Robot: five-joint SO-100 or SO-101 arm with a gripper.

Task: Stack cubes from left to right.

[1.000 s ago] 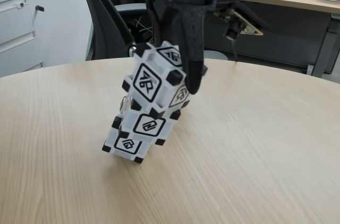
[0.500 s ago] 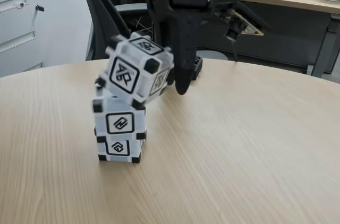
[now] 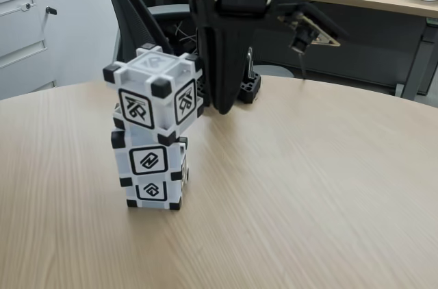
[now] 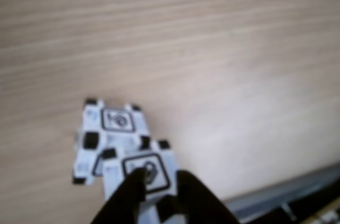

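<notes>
Three white plastic cubes with black corners (image 3: 152, 135) sit stacked on the round wooden desk (image 3: 308, 186), top one twisted off-square, probably from a sloppy drop. The black tool (image 3: 220, 101) hangs just beside it holding nothing; it's almost shut.

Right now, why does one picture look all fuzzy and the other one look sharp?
In the wrist view the whole picture is soft: the cubes' symbols smear and the wooden table's grain is blurred. In the fixed view the stacked cubes and the gripper are crisp, with even room light and no hard shadows.
</notes>
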